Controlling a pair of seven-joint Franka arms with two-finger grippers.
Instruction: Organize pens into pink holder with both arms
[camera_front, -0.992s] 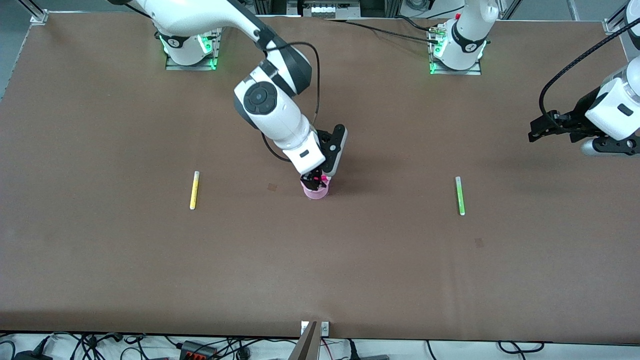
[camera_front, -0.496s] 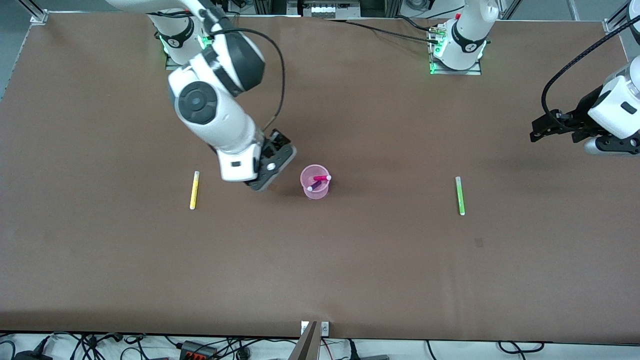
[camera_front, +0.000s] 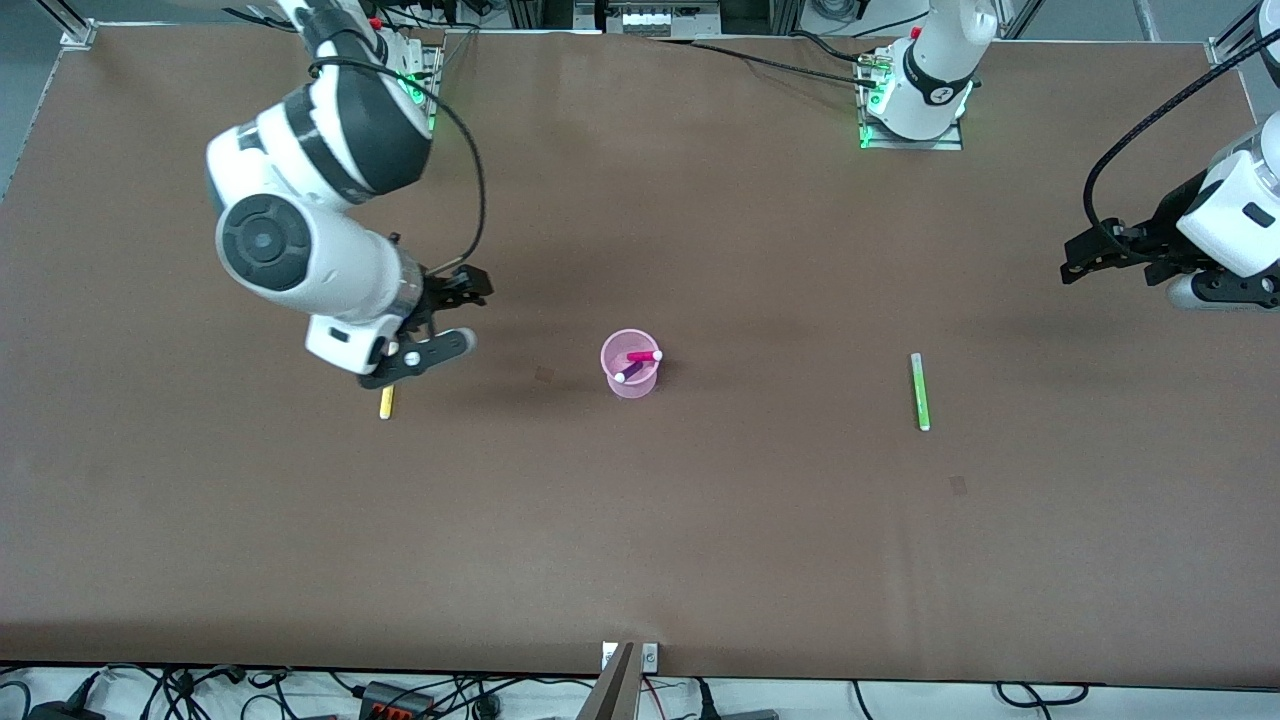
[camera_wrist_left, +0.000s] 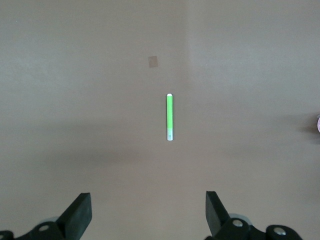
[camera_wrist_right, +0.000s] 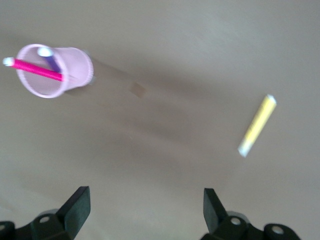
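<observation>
– Pens and pink holder?
– Holder mid-counter, magenta pen and purple pen inside. Yellow pen lies toward the right arm's end, green pen toward the left arm's.

– End effectors?
– Right end effector, fingers apart, empty, over the yellow pen. Left end effector waits, fingers apart, near its end's edge.

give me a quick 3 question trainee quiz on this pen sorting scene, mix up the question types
1. True or false: the pink holder already has two pens in it.
2. Which pen lies flat toward the left arm's end of the table? A) green pen B) yellow pen C) magenta pen
3. Fill in: the right gripper is open over the ____ pen, while the left gripper waits, open.

Key: 1 true (magenta and purple pen); 2 A; 3 yellow
</observation>
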